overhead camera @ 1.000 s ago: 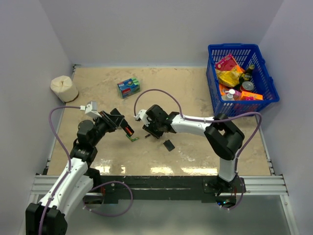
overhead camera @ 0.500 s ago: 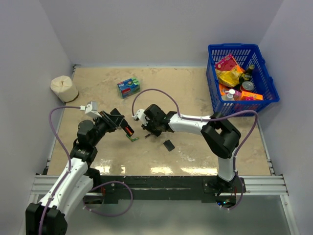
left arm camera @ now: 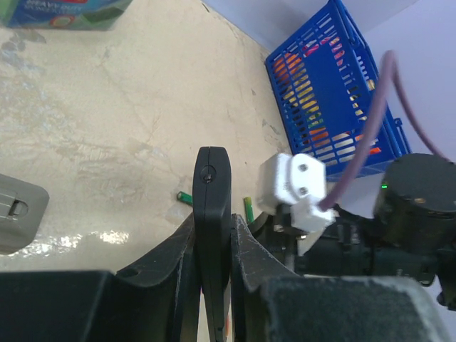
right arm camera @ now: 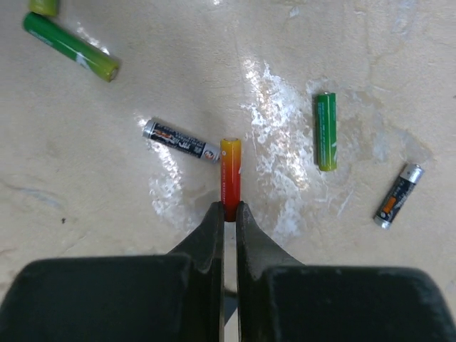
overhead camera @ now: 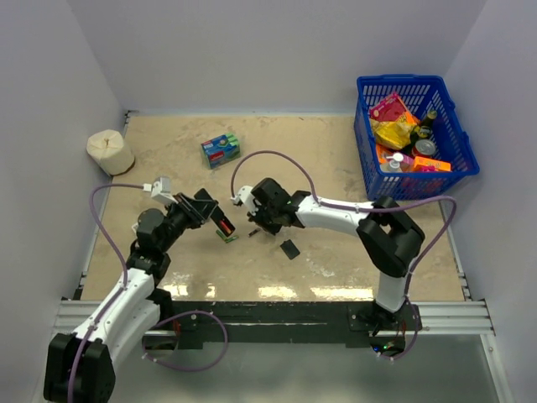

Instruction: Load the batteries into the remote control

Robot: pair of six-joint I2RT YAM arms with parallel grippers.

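- My left tool (left arm camera: 214, 231) grips the slim black bar-shaped remote (left arm camera: 212, 182), edge-on.
- And my right tool (right arm camera: 229, 212) pinches one orange-red cylindrical battery (right arm camera: 230, 167) by its end.

Counts by kind.
Batteries (right arm camera: 71, 46) seven: two orange-red (right arm camera: 230, 171), three green (right arm camera: 326, 132), two black (right arm camera: 182, 140). Black remote (left arm camera: 212, 206) one, grey remote (left arm camera: 18, 214) one, back cover (overhead camera: 290, 248) one, basket (overhead camera: 366, 143) one, paper roll (overhead camera: 110, 151) one, packet (overhead camera: 221, 149) one.

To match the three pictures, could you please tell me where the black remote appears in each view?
Top external: left of centre, black remote held by the left end effector.
Left wrist: bottom centre, edge-on between the fingers.
Right wrist: not in it.
Shared landmark: blue basket, in top external and left wrist only.
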